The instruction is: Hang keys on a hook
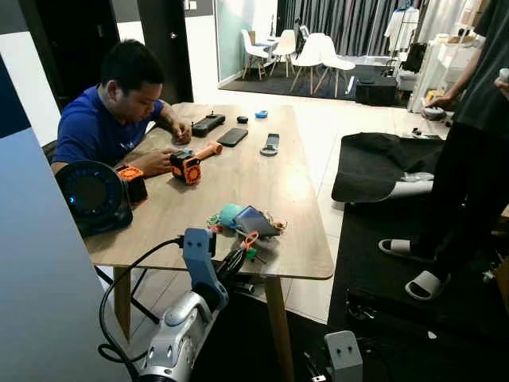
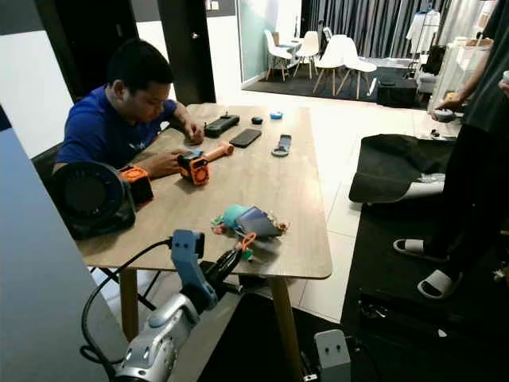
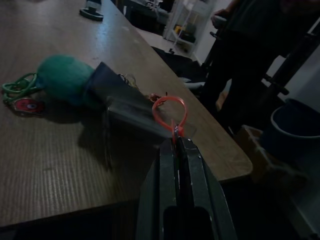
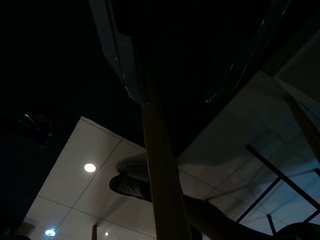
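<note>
Pinching orange key loop [image 3: 170, 111], left gripper [image 3: 177, 141] fingers closed, lower centre; keys bundle [image 1: 248, 220] on table [image 1: 278, 183]. Right gripper: cannot tell.

keys [image 1: 242, 221] on table [image 1: 294, 199], near front edge

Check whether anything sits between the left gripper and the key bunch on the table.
Nothing visible does. The left gripper is already shut on the orange loop of the keys at the near edge of the table. No hook can be made out.
</note>
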